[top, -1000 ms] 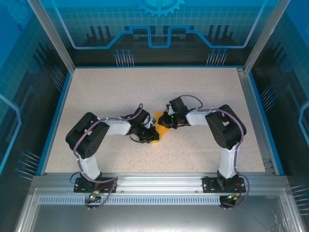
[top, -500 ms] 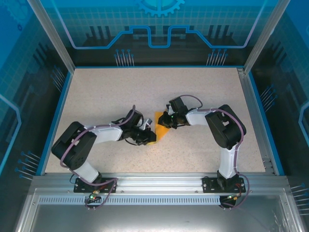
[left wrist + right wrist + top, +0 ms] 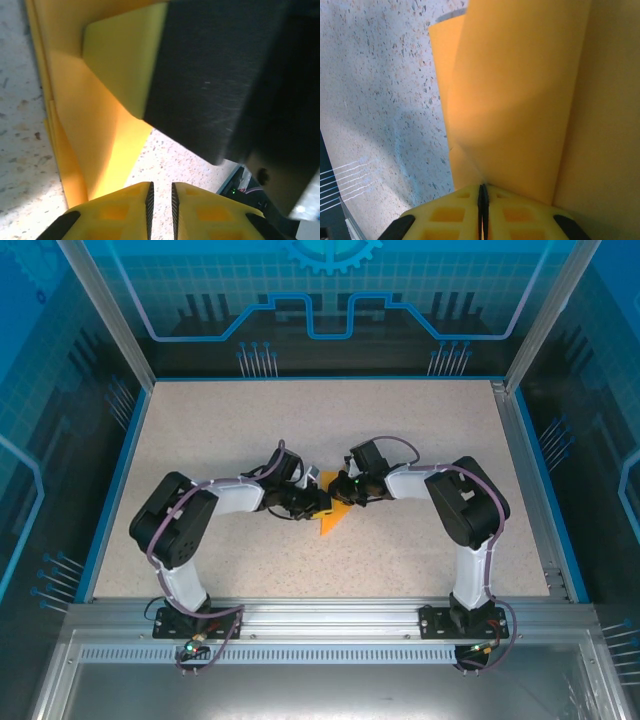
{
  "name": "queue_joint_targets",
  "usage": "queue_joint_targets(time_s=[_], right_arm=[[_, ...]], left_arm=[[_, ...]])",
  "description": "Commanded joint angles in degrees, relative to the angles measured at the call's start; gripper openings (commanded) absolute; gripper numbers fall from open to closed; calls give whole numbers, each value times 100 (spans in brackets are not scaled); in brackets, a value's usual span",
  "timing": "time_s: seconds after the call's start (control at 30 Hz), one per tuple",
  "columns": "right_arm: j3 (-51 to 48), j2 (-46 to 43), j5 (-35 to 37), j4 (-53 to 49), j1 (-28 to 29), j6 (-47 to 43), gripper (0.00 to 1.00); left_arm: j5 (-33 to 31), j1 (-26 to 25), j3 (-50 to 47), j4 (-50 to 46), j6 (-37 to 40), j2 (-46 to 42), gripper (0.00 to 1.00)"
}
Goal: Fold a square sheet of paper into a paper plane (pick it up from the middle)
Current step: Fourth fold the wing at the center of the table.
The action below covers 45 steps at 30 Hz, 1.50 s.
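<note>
The orange-yellow sheet of paper (image 3: 328, 524) lies partly folded at the table's middle, a pointed corner toward the near side. My right gripper (image 3: 343, 492) is shut on a raised fold of the paper (image 3: 520, 100); the crease runs straight into the closed right gripper (image 3: 482, 187). My left gripper (image 3: 317, 503) sits close against the paper's left side, facing the right one. In the left wrist view the left gripper (image 3: 161, 186) shows a narrow gap with bare table behind it and nothing held. The paper (image 3: 95, 135) stands up just ahead, next to the black right gripper body (image 3: 225, 75).
The speckled tabletop (image 3: 420, 430) is bounded by a blue rim (image 3: 118, 480) and glass walls. Both arm bases (image 3: 190, 615) are bolted at the near metal rail. The two wrists are almost touching over the paper.
The left arm swung out and came back, its gripper now farther up and right against the paper. Its jaws parted slightly. The paper's near corner now points more toward the front. The right gripper stayed.
</note>
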Motion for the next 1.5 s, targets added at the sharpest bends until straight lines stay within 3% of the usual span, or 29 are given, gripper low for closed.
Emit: queue_joint_targets(time_s=[0.0, 0.13, 0.27, 0.5, 0.7, 0.83, 0.97, 1.13, 1.47], right_arm=[[-276, 674, 552, -705, 78, -82, 12], [-244, 678, 512, -689, 79, -73, 12], [-203, 617, 445, -626, 63, -64, 13], [191, 141, 130, -742, -179, -427, 16], [514, -597, -115, -1093, -453, -1144, 19], [290, -833, -267, -913, -329, -1336, 9], [169, -755, -312, -682, -32, -1274, 0], [99, -477, -143, -505, 284, -1132, 0], [-100, 29, -66, -205, 304, -1073, 0]], left_arm=[[180, -57, 138, -60, -22, 208, 21], [-155, -128, 175, -460, 152, 379, 20], [-806, -137, 197, -1187, 226, 627, 13], [-1063, -168, -227, -1384, 363, 638, 4], [-1034, -165, -295, -1437, 643, 571, 1], [-931, -164, -174, -1493, 774, 642, 0], [-953, -166, -143, -1494, 755, 635, 0], [-939, -177, -126, -1443, 677, 669, 0], [-940, -176, -161, -1410, 644, 654, 0]])
